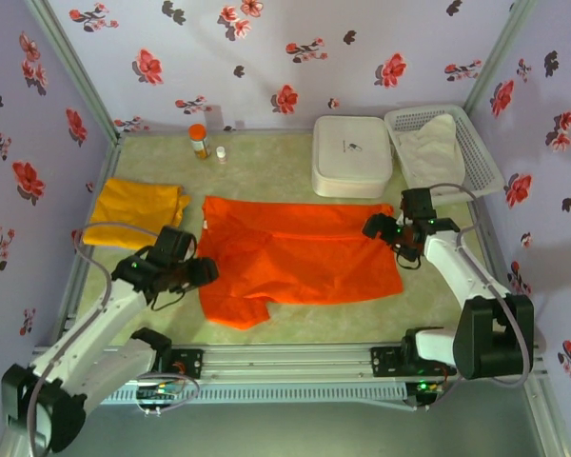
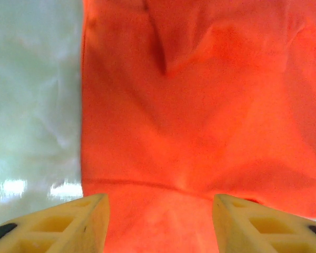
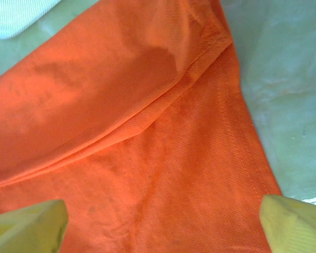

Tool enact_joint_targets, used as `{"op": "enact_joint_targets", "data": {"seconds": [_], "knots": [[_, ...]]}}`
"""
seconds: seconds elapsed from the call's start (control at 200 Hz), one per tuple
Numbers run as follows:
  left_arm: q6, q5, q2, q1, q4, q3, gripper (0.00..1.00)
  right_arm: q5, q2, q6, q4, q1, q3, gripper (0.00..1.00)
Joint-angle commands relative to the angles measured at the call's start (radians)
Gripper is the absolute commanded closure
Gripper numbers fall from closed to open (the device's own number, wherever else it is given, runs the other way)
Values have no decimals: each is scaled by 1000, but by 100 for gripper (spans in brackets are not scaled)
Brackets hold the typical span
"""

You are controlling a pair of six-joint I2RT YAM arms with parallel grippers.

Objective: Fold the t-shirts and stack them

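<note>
A: Closest to the left wrist camera are the pale yellow fingers [image 2: 68,229] of the left gripper [image 2: 160,224], about half open over orange cloth.

B: Is that cloth the bright orange-red cotton t-shirt [image 1: 295,252]?

A: Yes. It lies spread across the middle of the pale green bench [image 1: 266,167], with one sleeve pointing toward the near edge. The left gripper hangs at the shirt's left side, where the fabric's edge meets bare bench.

B: Is it touching the fabric?

A: I cannot tell. A soft crease runs across the cloth just ahead of the fingers.

B: And the right gripper [image 1: 374,228]?

A: Its jaws are also parted, and it is holding nothing. It sits over the shirt's right end. From its wrist camera, a stitched hem runs along the bench, and an upper layer lies diagonally over the lower one.

B: Where is the other tee?

A: The mustard-yellow cotton t-shirt [image 1: 133,211] lies folded by the left edge, apart from the orange one.

B: What is along the far edge?

A: An orange pill bottle [image 1: 199,140] stands beside a small white bottle [image 1: 221,153]. To the right is a white rounded zip case [image 1: 352,155]. In the far right corner is a white mesh plastic basket [image 1: 481,157] with white cloth [image 1: 428,148] inside.
</note>
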Motion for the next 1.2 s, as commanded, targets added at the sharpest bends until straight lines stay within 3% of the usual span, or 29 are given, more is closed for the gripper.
{"op": "enact_joint_targets", "data": {"seconds": [0.0, 0.2, 0.38, 0.475, 0.855, 1.195], "knots": [[-162, 3, -73, -58, -106, -72, 49, 89, -32, 71, -19, -3, -37, 10], [-364, -15, -99, -190, -89, -163, 52, 68, -29, 106, -7, -4, -57, 14], [-480, -16, -91, -264, 30, -249, 53, 120, -77, 92, -101, -6, -64, 17], [-493, -18, -49, -286, 64, -248, 53, 172, -122, 96, -188, -6, -74, 19], [-526, -63, 52, -352, 141, -253, 58, 113, -355, 252, -231, -4, -304, 34], [-531, -117, 15, -352, 120, -248, 73, 84, -252, 288, -77, -4, -364, 49]]}}
